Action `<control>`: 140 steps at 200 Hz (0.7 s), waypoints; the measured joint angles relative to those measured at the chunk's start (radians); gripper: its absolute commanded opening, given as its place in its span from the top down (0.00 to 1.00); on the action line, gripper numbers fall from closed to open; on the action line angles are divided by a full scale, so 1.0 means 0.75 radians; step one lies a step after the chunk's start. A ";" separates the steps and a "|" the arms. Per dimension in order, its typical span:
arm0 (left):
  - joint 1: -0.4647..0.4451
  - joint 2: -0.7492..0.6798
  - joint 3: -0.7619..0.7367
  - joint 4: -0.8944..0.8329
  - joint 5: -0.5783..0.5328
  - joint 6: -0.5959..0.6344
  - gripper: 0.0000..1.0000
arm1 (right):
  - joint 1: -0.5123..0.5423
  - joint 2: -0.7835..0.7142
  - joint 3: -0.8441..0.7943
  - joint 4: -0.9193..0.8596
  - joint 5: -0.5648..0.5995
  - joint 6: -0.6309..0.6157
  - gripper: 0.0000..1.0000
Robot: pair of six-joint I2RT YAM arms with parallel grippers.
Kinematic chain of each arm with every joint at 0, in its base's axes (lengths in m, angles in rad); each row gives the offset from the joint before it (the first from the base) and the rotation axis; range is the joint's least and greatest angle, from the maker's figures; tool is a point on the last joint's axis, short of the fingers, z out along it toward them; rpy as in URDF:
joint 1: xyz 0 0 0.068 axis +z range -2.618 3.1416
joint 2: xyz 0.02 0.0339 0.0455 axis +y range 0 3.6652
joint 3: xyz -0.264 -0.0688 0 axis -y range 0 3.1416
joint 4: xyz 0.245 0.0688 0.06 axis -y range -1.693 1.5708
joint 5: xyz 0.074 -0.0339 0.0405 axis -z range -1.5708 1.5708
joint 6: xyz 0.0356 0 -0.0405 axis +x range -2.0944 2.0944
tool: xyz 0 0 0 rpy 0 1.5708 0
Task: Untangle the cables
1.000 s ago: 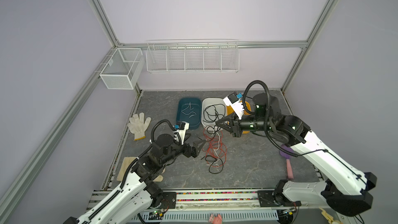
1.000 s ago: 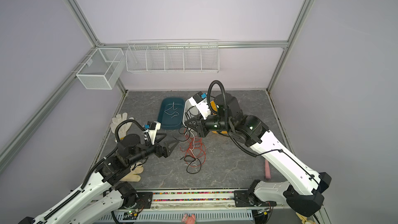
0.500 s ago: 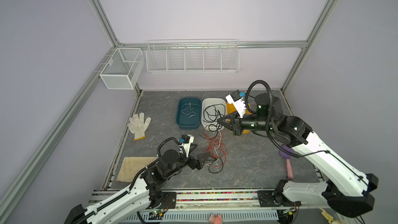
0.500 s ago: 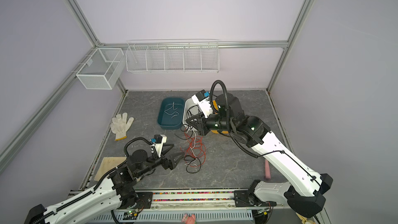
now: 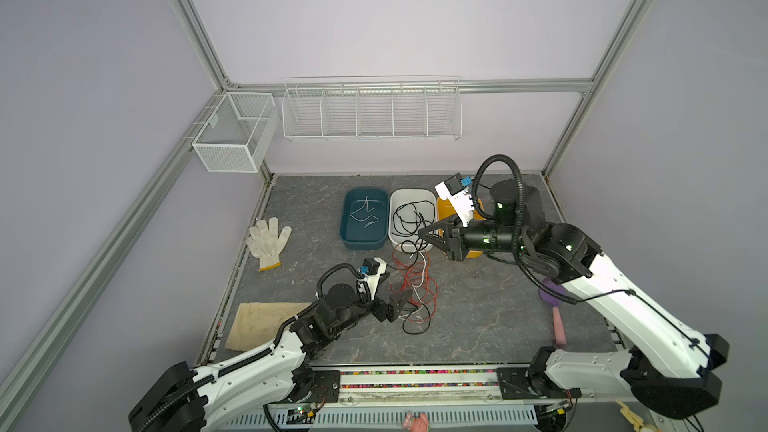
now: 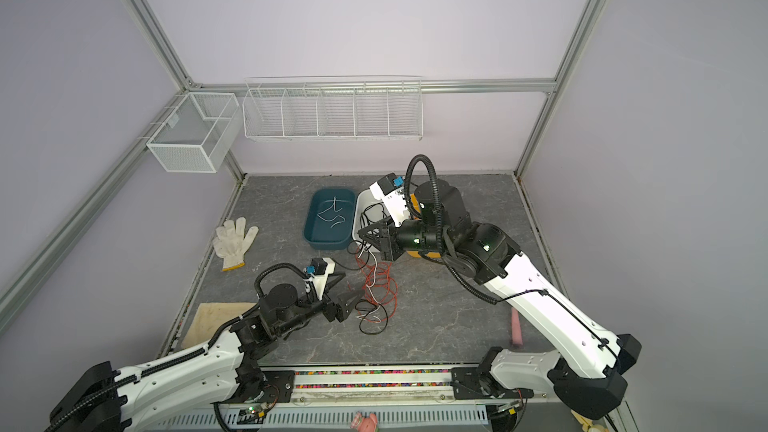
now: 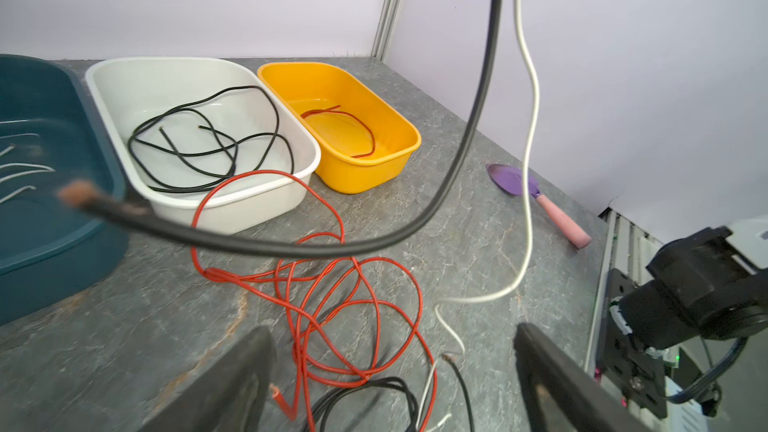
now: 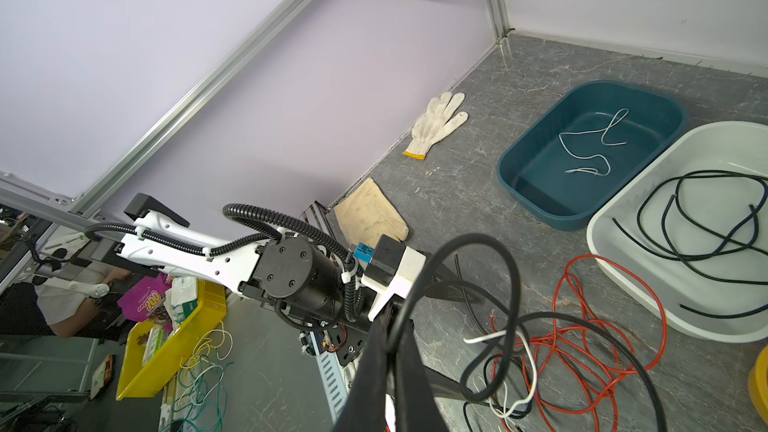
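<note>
Red-orange, black and white cables (image 5: 415,288) lie tangled on the grey bench (image 5: 478,326), at mid-width, between the tubs and the edge where the arms are mounted.

Left gripper (image 5: 404,303): low at the tangle's left side, jaws spread wide and gripping nothing. In the left wrist view its fingers (image 7: 232,380) are blurred and cut off by the frame.

Right gripper (image 5: 420,233): above the near rim of the white tub (image 7: 257,205), jaws closed on a black cable (image 7: 484,97) that loops down to the pile. A white strand (image 7: 528,201) rises beside it. Both leave the frame, so whether the white strand is also clamped cannot be told.

Yellow tub (image 5: 441,211): mostly hidden by the right arm in both top views. The left wrist view shows one red wire inside it.

Teal tub (image 7: 50,243): cut off at the frame edge in the left wrist view.
</note>
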 measured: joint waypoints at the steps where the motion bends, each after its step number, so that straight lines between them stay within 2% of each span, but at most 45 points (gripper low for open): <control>1: 0.000 0.002 0.000 0.003 0.001 0.001 0.17 | -0.001 0.000 0.000 0.001 -0.001 -0.001 0.94; 66: -0.005 0.143 0.025 0.095 0.110 0.078 0.21 | -0.001 -0.004 -0.022 0.030 -0.034 0.010 0.94; 98: -0.007 0.218 0.082 0.137 0.132 0.100 0.37 | -0.001 -0.024 -0.069 0.074 -0.079 0.041 0.94; 124: -0.008 0.296 0.093 0.211 0.166 0.086 0.56 | -0.001 -0.040 -0.086 0.107 -0.111 0.070 0.94; 140: -0.008 0.327 0.093 0.238 0.184 0.073 0.60 | -0.001 -0.052 -0.086 0.122 -0.120 0.079 0.94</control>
